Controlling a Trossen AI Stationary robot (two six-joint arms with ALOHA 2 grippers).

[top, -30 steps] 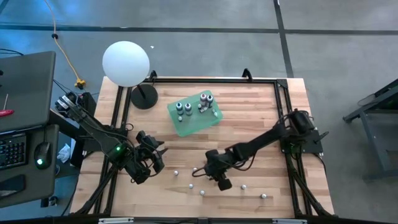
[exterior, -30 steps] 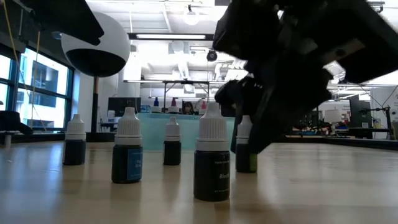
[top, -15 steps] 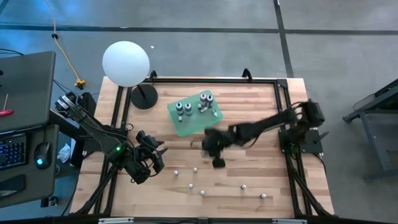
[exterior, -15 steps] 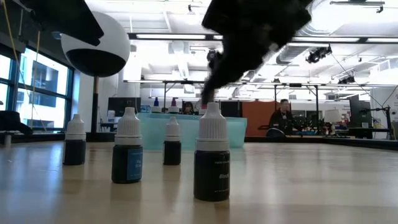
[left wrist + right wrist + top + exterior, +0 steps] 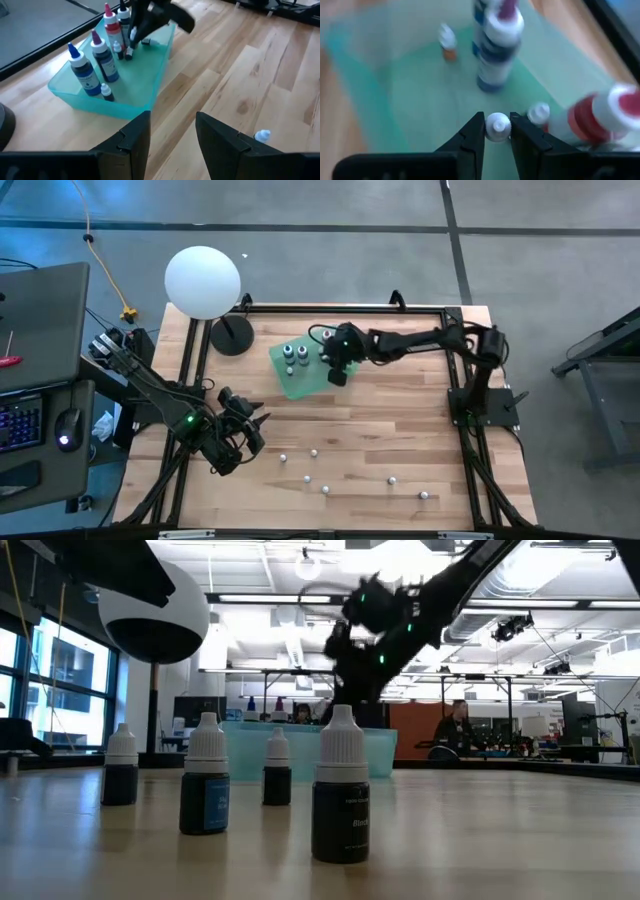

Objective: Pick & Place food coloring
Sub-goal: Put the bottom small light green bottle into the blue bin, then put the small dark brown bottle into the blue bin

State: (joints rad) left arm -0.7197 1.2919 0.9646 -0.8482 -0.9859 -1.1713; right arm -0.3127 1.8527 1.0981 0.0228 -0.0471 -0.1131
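Green plastic marks the tray point(image 5: 300, 380) in the high view, set on the wooden table point(image 5: 400, 420) near the white sphere lamp point(image 5: 203, 281). The right arm is stretched across from its base, its right gripper point(image 5: 338, 370) placed over the tray's right part. The left gripper point(image 5: 250, 430) is parked at the table's left side. Six loose bottles point(image 5: 313, 452) are scattered as pale dots along the near edge, well apart from the tray.

From table height, what the overhead camera cannot give is supplied: four of those bottles are seen upright, with whitish caps and dark bodies, the nearest bottle point(image 5: 339, 785) largest in the frame, a blue-labelled one point(image 5: 206, 788) to its side. The right gripper point(image 5: 365, 660) is seen raised behind them, above the pale tray wall point(image 5: 385, 752). A person point(image 5: 455, 730) is seen in the room beyond.

By the left wrist camera, the tray's contents are shown: tall blue-tipped bottles point(image 5: 82, 70), a red one point(image 5: 112, 31), and tiny droppers point(image 5: 105, 91) among them. The left gripper's fingers point(image 5: 137, 137) are spread apart with nothing between.

Only in the right wrist camera is the grasp disclosed: a small white-capped dropper point(image 5: 497, 126) is pinched between the narrowed fingers point(image 5: 470, 137), held over the tray floor, with another tiny bottle point(image 5: 538, 113) just beside it.
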